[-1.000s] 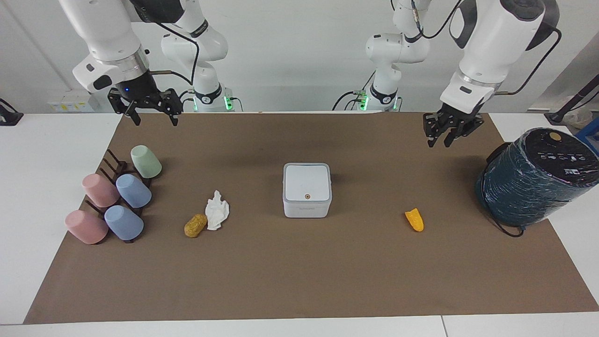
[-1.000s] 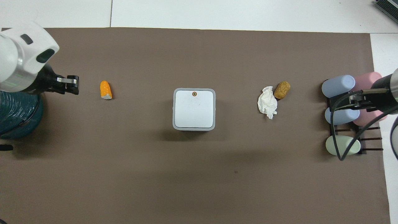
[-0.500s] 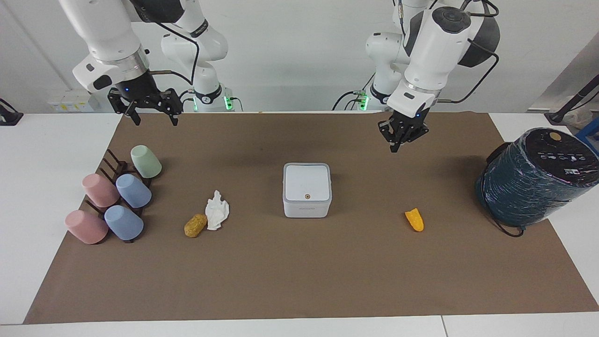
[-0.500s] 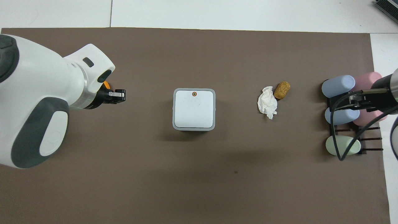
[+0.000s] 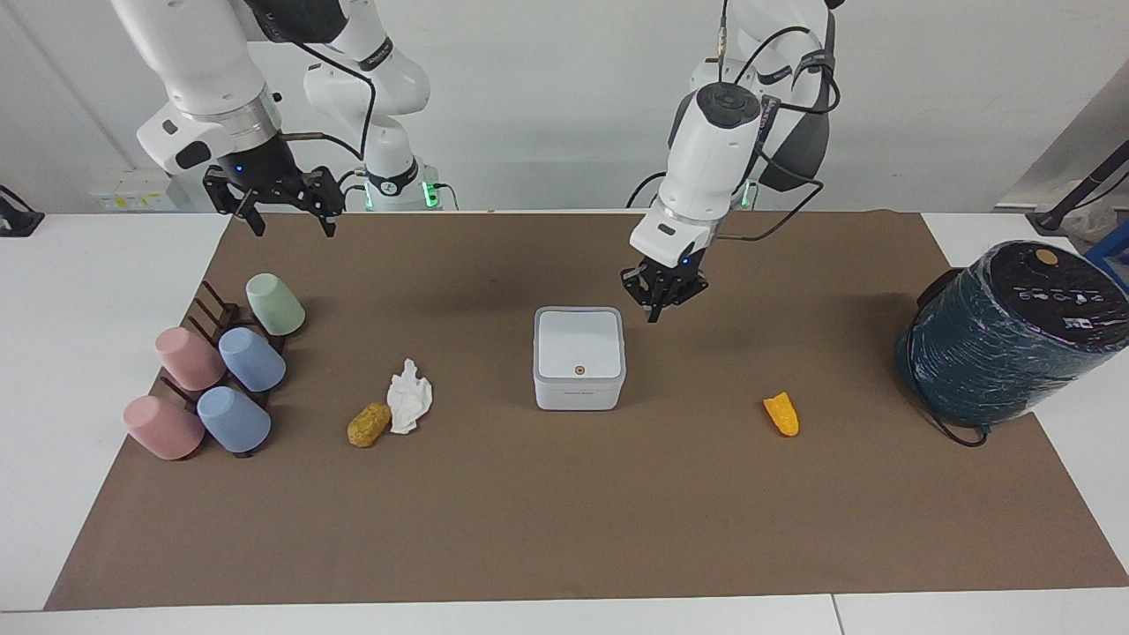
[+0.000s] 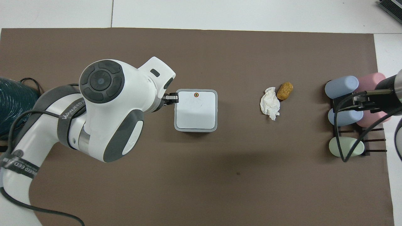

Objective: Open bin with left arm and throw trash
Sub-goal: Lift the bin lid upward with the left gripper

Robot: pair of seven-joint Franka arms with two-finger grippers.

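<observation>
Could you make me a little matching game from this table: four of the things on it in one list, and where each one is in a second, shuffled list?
Things:
1. bin
2. white tissue
3. orange piece
4. left gripper

Places:
A. alone on the mat toward the left arm's end
B. touching the brown lump
C. mid-mat, lid shut
D. in the air by the bin's edge

Pairs: 1-C, 2-B, 3-A, 4-D

From overhead the left arm hides the orange wedge [image 5: 781, 414]; the frame edge crops the teal cylinder [image 6: 14, 106] and right gripper [image 5: 280, 201]
</observation>
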